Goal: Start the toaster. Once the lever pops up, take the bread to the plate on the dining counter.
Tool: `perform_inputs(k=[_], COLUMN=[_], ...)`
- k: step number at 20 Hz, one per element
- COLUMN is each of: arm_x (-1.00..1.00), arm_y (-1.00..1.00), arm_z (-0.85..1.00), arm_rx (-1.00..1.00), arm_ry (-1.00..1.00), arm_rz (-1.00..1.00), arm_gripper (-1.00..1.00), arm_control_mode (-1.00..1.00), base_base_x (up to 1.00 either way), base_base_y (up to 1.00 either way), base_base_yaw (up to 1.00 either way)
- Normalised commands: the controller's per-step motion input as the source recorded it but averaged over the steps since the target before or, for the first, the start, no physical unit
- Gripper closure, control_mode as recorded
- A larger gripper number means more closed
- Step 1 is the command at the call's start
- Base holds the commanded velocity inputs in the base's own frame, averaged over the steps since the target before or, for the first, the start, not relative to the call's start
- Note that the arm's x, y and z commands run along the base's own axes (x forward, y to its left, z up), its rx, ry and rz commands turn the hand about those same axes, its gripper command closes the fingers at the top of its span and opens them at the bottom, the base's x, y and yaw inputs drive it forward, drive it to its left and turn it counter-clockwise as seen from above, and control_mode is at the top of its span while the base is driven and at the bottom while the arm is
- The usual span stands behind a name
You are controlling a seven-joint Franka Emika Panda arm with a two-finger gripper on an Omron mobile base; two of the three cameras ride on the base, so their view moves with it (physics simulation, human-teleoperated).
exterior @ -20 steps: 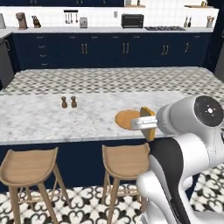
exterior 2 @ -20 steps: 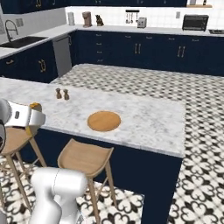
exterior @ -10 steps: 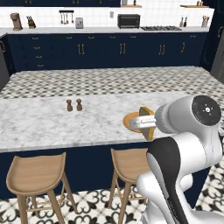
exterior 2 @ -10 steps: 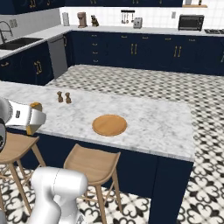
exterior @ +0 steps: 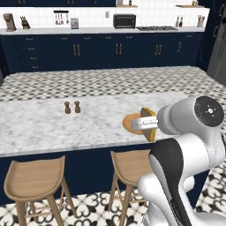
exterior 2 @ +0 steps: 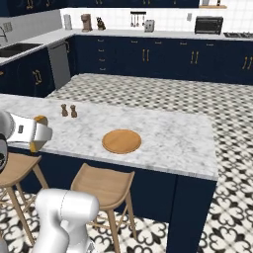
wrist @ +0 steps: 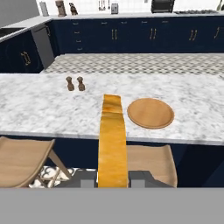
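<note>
The robot's two-finger gripper (wrist: pixel 113 177) is clamped narrowly on the thin golden-orange toast slice with a darker crust (wrist: pixel 112 142), which stands on edge between the dark finger tips and runs away from the hand toward the long island with a white-grey marbled stone top and dark navy base (wrist: pixel 35 107). In the left base view the toast slice (exterior: pixel 149 124) sits at the end of the white arm, at the near edge of the island (exterior: pixel 39 128) and just beside the flat round orange-brown plate (exterior: pixel 129 122), partly covering it from this angle. In the right base view the toast slice (exterior 2: pixel 38 133) is held near the island's (exterior 2: pixel 168 138) front edge, well apart from the plate (exterior 2: pixel 121 141), which lies flat on the stone.

From the hand view the plate (wrist: pixel 150 112) lies on the island just to the right of the slice's far end. Two small brown wooden shakers (wrist: pixel 75 83) stand side by side on the island, beyond the plate and to its left. Two light wooden stools (exterior: pixel 36 178) stand below the island's near edge.
</note>
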Motion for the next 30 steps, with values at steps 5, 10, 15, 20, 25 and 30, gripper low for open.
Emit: perform_inputs(k=[5,10,15,20,25,30], arm_x=[0.0,0.99,1.0,1.0,1.0,0.83], arm_y=[0.0,-0.58,-0.77,-0.6,-0.56,-0.04], arm_z=[0.0,-0.06,-0.09,-0.31,-0.55,-0.45], arm_rx=[0.0,0.03,0.11,0.11,0.02,0.01], arm_ry=[0.0,0.16,0.1,0.09,0.1,0.04], arm_rz=[0.0,0.1,0.27,0.37,0.25,0.11], arm_gripper=[1.0,1.0,1.0,1.0,1.0,1.0], arm_control_mode=[1.0,-1.0,-1.0,-1.0,-1.0,-1.0], base_base_x=[0.71,0.0,0.0,0.0,0.0,0.0], base_base_y=[-0.02,0.0,0.0,0.0,0.0,0.0], base_base_yaw=[0.0,0.0,0.0,0.0,0.0,0.0])
